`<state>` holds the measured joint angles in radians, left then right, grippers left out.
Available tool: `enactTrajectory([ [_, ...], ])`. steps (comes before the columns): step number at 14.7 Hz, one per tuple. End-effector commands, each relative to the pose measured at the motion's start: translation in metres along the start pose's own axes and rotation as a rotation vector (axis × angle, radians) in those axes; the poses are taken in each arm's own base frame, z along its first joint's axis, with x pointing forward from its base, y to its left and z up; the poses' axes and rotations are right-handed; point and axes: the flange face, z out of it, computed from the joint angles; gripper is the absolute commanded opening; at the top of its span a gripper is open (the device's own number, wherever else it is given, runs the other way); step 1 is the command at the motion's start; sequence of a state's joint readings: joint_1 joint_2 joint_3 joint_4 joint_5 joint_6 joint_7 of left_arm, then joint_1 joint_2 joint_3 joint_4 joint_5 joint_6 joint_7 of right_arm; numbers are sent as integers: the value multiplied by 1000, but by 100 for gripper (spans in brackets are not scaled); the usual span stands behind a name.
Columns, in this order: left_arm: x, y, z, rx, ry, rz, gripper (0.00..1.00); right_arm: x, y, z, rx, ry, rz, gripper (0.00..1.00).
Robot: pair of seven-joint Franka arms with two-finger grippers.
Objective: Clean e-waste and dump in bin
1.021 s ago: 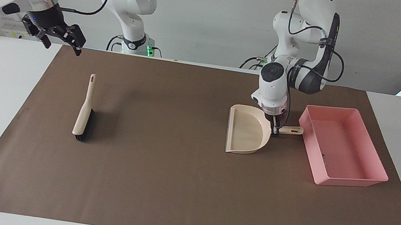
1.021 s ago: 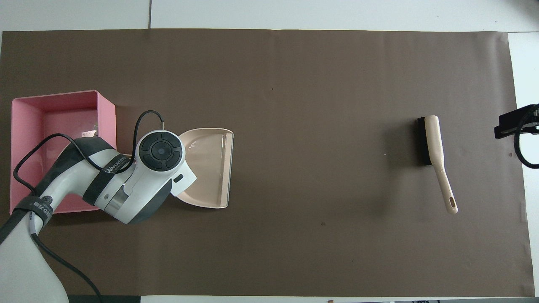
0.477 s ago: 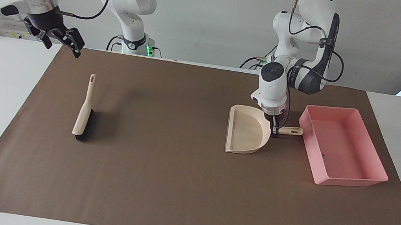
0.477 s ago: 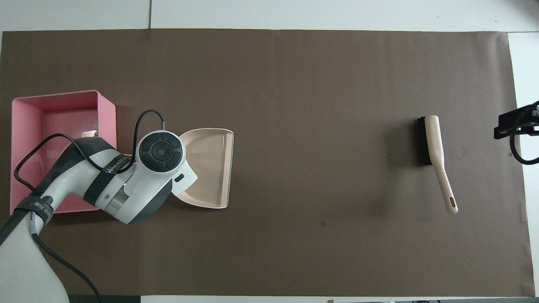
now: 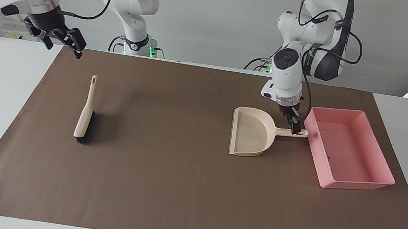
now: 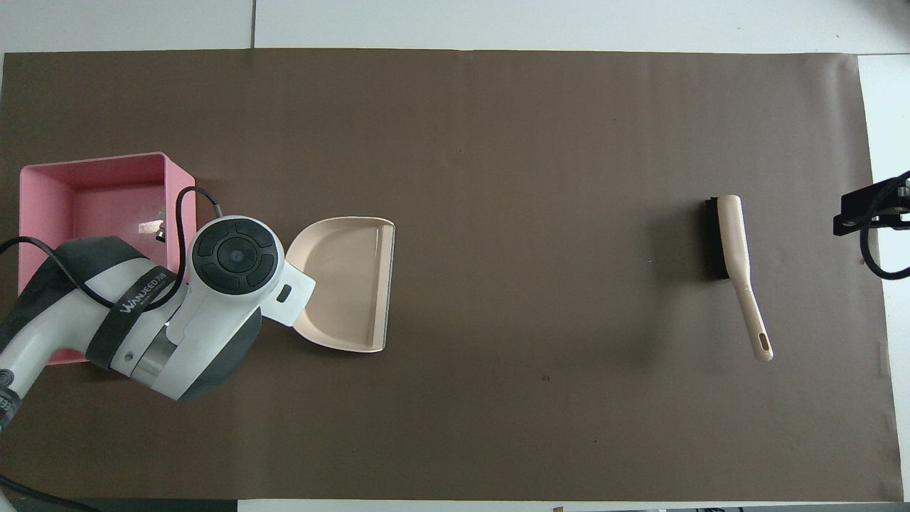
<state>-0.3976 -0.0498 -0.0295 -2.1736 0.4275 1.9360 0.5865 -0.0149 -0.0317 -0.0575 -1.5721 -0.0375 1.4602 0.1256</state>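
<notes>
my left gripper (image 5: 294, 126) hangs just over the dustpan (image 5: 252, 132) handle beside the bin (image 5: 348, 149), finger state unreadable; e-waste (image 6: 153, 228) lies in the bin; my right gripper (image 5: 62, 41), fingers apart, waits above the mat (image 5: 178, 175) corner near the brush (image 5: 86, 113).

The room was evenly and brightly lit from above, with no harsh glare on the matte brown mat (image 5: 176, 191). Shadows were soft: a faint dark patch lay beside the brush (image 5: 85, 113) on the side toward the left arm's end, and a blurred one fell under the dustpan (image 5: 252, 131) handle against the bin (image 5: 355, 185) wall. The bin's inside showed a mild sheen. Both views were in focus, edges straight, with little bending at the corners. The white table (image 6: 569, 21) looked slightly washed out.
</notes>
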Motion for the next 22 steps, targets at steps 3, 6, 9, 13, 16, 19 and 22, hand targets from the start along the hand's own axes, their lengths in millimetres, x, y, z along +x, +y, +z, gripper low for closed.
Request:
enactTrajectory([
  [3,-42,-15,20,-179,-34,-572,98,-7,0,0,-3,15,0,100],
  [6,-78,-49,27,-348,24,-862,98,-9,-3,1,-3,17,-19,100],
  [9,-117,-91,-1,-418,114,-1004,98,-6,-11,-1,-3,42,-32,100],
  [13,-172,-133,-65,-430,162,-1090,98,-6,-10,-1,-2,45,-31,100],
  [16,-202,-148,-107,-433,187,-1122,98,-6,-11,-1,-2,45,-31,100],
  [19,-222,-154,-132,-446,227,-1149,98,-6,-10,-1,-2,45,-29,100],
  [22,-238,-167,-148,-483,237,-1162,98,-6,-11,-1,-2,45,-31,100],
])
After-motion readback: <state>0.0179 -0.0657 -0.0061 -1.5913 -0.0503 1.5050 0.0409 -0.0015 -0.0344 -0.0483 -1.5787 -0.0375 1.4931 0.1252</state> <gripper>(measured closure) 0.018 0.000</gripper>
